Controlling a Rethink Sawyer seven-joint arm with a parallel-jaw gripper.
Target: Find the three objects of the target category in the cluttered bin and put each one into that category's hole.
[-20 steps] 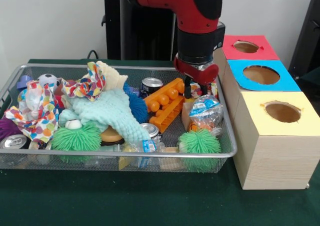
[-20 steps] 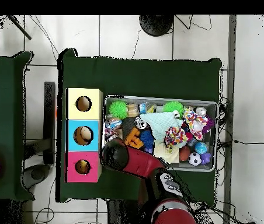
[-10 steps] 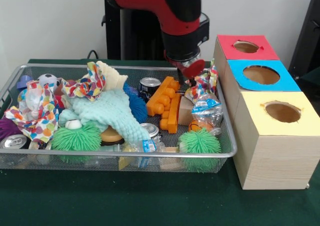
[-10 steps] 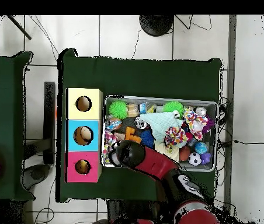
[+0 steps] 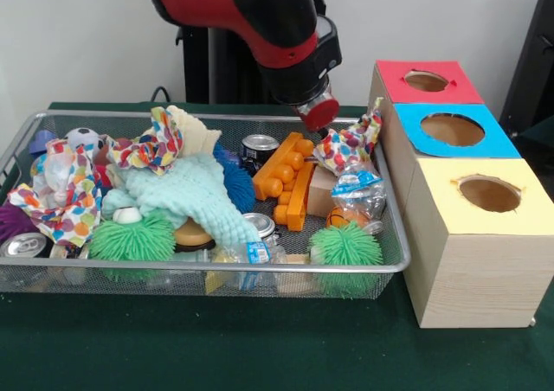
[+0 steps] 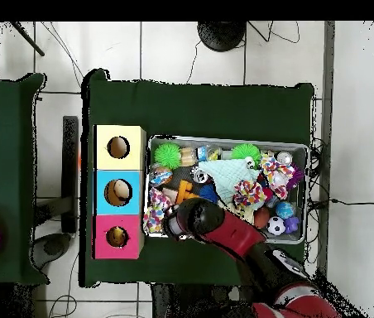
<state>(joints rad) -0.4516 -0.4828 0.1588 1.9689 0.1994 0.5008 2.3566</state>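
The wire mesh bin (image 5: 216, 268) holds several toys, cans and cloths; it also shows in the overhead view (image 6: 223, 139). My gripper (image 5: 322, 130) hangs tilted over the bin's right far corner, close to the red box. It is open beside a polka-dot cloth (image 5: 349, 147), which lies on the clutter with one corner pointing up beside the blue box. In the overhead view the gripper (image 6: 174, 225) is at the bin's lower left corner, with the cloth (image 6: 153, 219) beside it over the rim. The fingers are mostly hidden.
Three wooden boxes with round holes stand in a row beside the bin: red (image 5: 424, 81), blue (image 5: 453, 130), yellow (image 5: 489, 194). An orange toy block (image 5: 290, 182), a can (image 5: 260, 146), green spiky balls (image 5: 345, 246) and a mint knitted cloth (image 5: 195, 196) lie in the bin.
The gripper stayed about level over the bin's right end beside the polka-dot cloth and turned. The orange block shifted and now stands more on end.
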